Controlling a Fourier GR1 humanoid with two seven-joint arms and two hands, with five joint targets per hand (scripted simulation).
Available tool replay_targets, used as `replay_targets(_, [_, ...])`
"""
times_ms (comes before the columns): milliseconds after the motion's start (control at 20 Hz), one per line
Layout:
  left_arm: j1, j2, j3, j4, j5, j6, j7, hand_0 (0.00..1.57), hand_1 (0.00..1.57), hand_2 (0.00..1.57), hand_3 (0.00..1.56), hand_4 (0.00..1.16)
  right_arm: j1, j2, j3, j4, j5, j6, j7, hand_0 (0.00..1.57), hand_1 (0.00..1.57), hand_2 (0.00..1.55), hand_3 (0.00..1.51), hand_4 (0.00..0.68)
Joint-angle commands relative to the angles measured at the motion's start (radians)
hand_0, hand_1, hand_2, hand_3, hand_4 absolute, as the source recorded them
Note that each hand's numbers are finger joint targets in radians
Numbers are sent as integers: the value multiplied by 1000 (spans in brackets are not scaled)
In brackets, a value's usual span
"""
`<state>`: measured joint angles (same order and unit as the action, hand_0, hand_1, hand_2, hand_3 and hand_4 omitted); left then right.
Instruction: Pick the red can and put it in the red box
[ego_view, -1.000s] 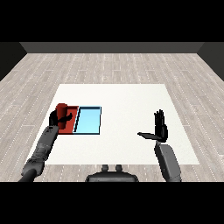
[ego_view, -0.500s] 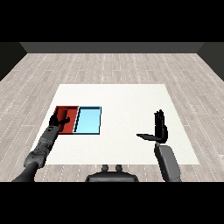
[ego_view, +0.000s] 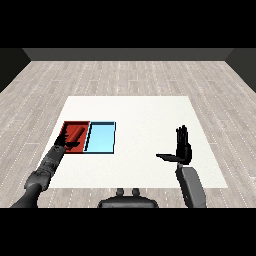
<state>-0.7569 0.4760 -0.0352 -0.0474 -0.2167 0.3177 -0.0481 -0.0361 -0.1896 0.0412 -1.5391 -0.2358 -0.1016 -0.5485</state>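
The red can (ego_view: 77, 133) lies on its side inside the red tray (ego_view: 67, 148), slanting from front left to back right. My left hand (ego_view: 64, 143) hovers over the tray's front left corner, just short of the can, with its fingers relaxed and nothing in them. My right hand (ego_view: 184, 148) is held up over the right part of the table, far from both trays. It is open, with its fingers pointing up and its thumb sticking out to the left.
The light blue tray (ego_view: 101, 138) lies against the red tray's right side and holds nothing. The white table (ego_view: 140, 115) stretches behind and to the right of the trays, and a grey plank floor surrounds it.
My left hand held the red can over the red tray a second ago. It has let go and drawn back toward me. The can now lies in the tray. The right hand barely moved.
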Motion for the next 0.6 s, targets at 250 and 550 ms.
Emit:
replay_targets(250, [11, 10, 103, -60, 96, 62, -77, 0, 0, 0, 0, 0, 40, -20, -24, -60, -42, 55, -3, 0, 0, 0, 0, 0])
replay_targets(550, [-3, -50, 323, -309, 326, 31, -443, 0, 0, 0, 0, 0, 6, -12, -2, -28, -36, 74, -11, 0, 0, 0, 0, 0])
